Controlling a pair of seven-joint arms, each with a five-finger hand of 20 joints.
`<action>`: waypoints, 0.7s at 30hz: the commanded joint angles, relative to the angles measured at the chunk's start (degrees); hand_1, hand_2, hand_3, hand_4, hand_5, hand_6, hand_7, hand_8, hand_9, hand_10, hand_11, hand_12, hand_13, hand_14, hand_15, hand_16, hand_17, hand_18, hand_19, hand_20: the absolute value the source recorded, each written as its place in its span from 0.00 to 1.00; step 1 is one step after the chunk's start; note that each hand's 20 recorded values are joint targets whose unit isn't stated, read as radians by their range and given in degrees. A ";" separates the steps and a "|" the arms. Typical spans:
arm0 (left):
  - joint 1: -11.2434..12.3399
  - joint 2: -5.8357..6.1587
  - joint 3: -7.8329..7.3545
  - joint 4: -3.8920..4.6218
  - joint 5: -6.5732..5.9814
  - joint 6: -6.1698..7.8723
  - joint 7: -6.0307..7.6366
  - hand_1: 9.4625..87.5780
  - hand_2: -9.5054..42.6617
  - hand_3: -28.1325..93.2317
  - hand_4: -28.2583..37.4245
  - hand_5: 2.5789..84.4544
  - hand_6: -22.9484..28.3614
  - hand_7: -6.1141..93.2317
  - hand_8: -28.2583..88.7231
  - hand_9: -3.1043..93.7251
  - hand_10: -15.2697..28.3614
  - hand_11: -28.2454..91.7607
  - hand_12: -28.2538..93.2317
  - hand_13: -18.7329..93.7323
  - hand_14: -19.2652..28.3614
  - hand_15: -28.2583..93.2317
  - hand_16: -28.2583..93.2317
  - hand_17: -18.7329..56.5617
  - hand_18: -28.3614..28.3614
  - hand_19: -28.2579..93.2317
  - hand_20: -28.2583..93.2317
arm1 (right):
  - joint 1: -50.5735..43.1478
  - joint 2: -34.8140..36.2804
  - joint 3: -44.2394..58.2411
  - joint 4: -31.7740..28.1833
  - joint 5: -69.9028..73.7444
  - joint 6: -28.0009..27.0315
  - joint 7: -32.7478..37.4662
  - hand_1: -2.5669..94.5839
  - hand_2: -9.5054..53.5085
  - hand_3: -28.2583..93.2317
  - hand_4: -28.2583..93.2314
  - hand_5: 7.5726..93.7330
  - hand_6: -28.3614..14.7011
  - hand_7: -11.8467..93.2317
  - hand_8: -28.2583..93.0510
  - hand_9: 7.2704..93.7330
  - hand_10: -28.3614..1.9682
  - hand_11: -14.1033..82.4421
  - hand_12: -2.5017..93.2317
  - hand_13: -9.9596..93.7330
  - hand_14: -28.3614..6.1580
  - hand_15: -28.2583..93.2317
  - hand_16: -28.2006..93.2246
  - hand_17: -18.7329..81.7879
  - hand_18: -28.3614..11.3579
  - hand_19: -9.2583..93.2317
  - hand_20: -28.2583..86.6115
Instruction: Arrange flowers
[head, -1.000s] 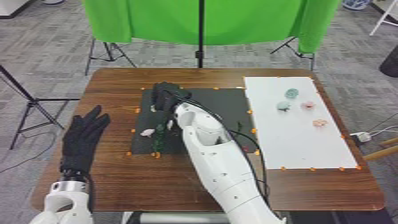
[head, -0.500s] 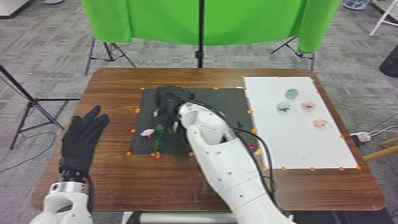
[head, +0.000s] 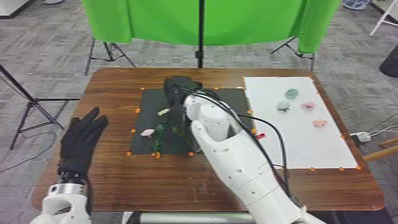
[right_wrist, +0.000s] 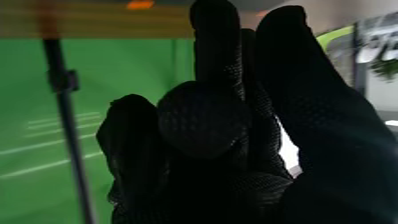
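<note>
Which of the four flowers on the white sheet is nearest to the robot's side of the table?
The peach flower; the pink one and both green ones lie farther from that side.

From six o'clock our right hand (head: 181, 85) rose in its black glove, and we saw long fingers (right_wrist: 216, 45) pointing toward twelve, with a rounded fingertip facing us at the middle. Behind the glove, between eight and ten o'clock, we had green cloth (right_wrist: 31, 120), crossed by pale streaks and a slanting black pole (right_wrist: 74, 135). Toward eleven we found the blurred brown table (right_wrist: 115, 30) with an orange mark (right_wrist: 139, 4) on it. Near two o'clock we noticed a yellow-green curve (right_wrist: 332, 36), and beyond it, nearer three, some green leaves (right_wrist: 385, 69).
</note>
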 joint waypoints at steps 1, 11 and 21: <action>0.51 -0.63 0.06 -0.04 0.37 -0.46 -0.66 0.10 0.23 0.74 0.00 0.47 0.58 0.10 0.20 0.46 0.67 0.33 0.33 0.43 0.71 0.30 0.24 0.30 0.68 0.24 0.37 | 3.05 4.38 -4.25 -8.29 14.12 -4.42 4.69 0.57 0.00 0.70 0.11 0.64 0.72 0.26 0.23 0.87 0.59 0.30 0.35 0.96 0.79 0.72 0.52 0.82 0.47 1.00 0.72; 0.17 -0.97 0.24 0.32 0.48 -0.38 -1.54 0.10 0.23 0.74 0.00 0.47 0.58 0.10 0.20 0.46 0.67 0.33 0.33 0.44 0.71 0.30 0.24 0.30 0.68 0.24 0.37 | -0.12 26.13 4.07 -33.61 27.80 -2.37 11.47 0.43 0.07 0.71 0.13 0.67 0.68 0.24 0.17 0.80 0.47 0.33 0.25 0.90 0.67 0.71 0.51 0.76 0.40 1.00 0.69; 1.81 -1.25 -0.32 -0.40 0.54 -0.67 -1.64 0.10 0.23 0.74 0.00 0.47 0.58 0.10 0.20 0.46 0.67 0.33 0.33 0.43 0.71 0.30 0.24 0.30 0.68 0.24 0.37 | -19.27 40.49 29.07 -36.07 22.91 -3.08 21.08 0.36 0.05 0.71 0.14 0.63 0.65 0.21 0.18 0.73 0.40 0.31 0.26 0.84 0.58 0.72 0.51 0.70 0.34 0.99 0.67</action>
